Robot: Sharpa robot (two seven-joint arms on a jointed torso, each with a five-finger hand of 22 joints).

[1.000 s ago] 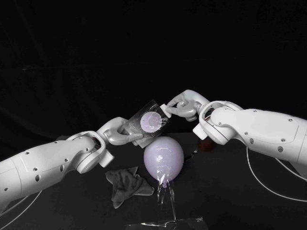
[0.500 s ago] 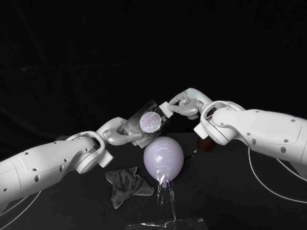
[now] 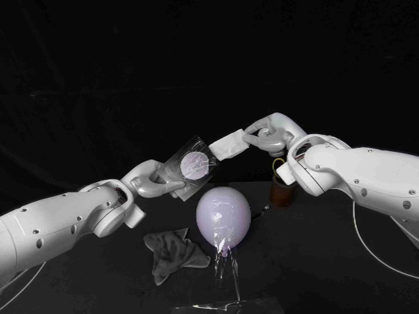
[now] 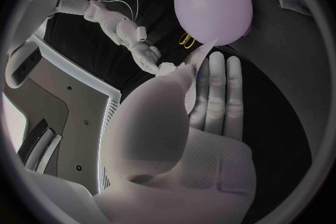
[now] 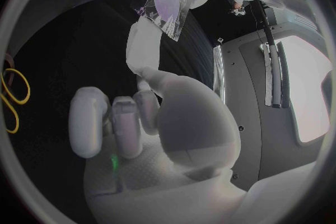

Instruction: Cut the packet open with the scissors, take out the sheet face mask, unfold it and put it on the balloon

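Cloth (image 3: 172,254): crumpled grey, lying on the table (image 3: 361,275) nearest the robot, out of the way.
Balloon (image 3: 222,214): upright at centre, directly under the work overhead, ready to receive the mask.
Left hand (image 3: 156,181): grips the packet (image 3: 192,166) above the balloon, mouth tilted up and across, as an anchor.
Right hand (image 3: 268,136): pinches the folded sheet face mask (image 3: 230,146), raised away so it slides from the packet's mouth.
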